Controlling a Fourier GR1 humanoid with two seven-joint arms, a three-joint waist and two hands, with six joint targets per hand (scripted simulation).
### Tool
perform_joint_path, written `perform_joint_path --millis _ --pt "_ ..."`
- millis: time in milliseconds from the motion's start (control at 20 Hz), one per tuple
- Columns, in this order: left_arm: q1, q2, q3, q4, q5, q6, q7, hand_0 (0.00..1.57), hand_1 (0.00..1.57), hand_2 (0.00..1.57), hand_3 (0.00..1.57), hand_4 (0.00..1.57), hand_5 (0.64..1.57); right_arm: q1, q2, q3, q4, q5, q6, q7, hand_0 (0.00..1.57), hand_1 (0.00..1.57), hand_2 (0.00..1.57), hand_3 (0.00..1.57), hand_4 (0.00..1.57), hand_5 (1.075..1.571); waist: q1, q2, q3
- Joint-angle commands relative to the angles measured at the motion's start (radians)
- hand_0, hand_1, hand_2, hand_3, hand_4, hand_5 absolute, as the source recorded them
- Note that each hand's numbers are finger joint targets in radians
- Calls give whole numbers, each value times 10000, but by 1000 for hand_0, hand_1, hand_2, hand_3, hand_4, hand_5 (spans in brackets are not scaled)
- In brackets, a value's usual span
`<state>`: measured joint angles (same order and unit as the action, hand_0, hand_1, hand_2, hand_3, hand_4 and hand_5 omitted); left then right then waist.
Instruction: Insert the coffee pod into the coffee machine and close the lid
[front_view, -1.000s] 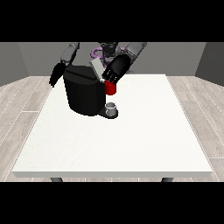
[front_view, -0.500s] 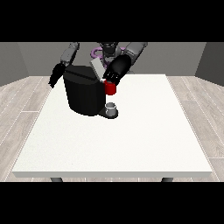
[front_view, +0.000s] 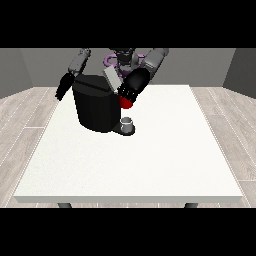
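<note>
The black, drum-shaped coffee machine (front_view: 97, 107) stands on the far left part of the large white table (front_view: 135, 165), its grey lid (front_view: 112, 79) tilted up. The black hand at the view's right (front_view: 131, 90) is at the machine's top right edge, just above a red thing at the machine (front_view: 127, 103); whether its fingers are apart or together cannot be told. A small grey cup (front_view: 127, 123) sits on the machine's base. The black hand at the view's left (front_view: 63, 87) hangs beside the machine, fingers pointing down, relaxed. Pale wood-plank floor (front_view: 25, 115) and grey walls (front_view: 30, 65) surround the table.
</note>
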<state>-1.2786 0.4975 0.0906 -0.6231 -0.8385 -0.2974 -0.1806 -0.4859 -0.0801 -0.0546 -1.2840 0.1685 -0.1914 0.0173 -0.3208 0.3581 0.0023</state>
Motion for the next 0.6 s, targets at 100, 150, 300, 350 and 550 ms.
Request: perform_joint_path --millis 100,150,300,350,550 --pt "-94 -137 235 61 107 380 -230 1206 1206 1179 956 0 1571 272 264 182 -51 124 -196 -365 0 0 0 0 42 1571 -171 150 -20" --pt "-264 251 467 269 154 474 -369 1247 1247 1211 957 0 1571 -115 158 302 -379 223 -118 366 0 0 0 0 61 1571 -342 342 -25" --pt "-630 79 315 160 109 77 -222 1241 1241 1202 970 0 1571 -466 124 90 -23 195 -249 258 0 0 0 0 0 1571 -142 261 -20" --pt "-258 298 361 211 54 407 -622 1212 1212 1186 971 0 1571 77 206 319 -254 288 -201 -52 0 0 0 0 144 1571 -285 347 -22" --pt "-358 -258 15 -196 -200 637 -390 1250 1250 1216 940 0 1571 -445 178 -155 387 109 -431 -137 0 0 0 0 71 1571 225 290 -17"
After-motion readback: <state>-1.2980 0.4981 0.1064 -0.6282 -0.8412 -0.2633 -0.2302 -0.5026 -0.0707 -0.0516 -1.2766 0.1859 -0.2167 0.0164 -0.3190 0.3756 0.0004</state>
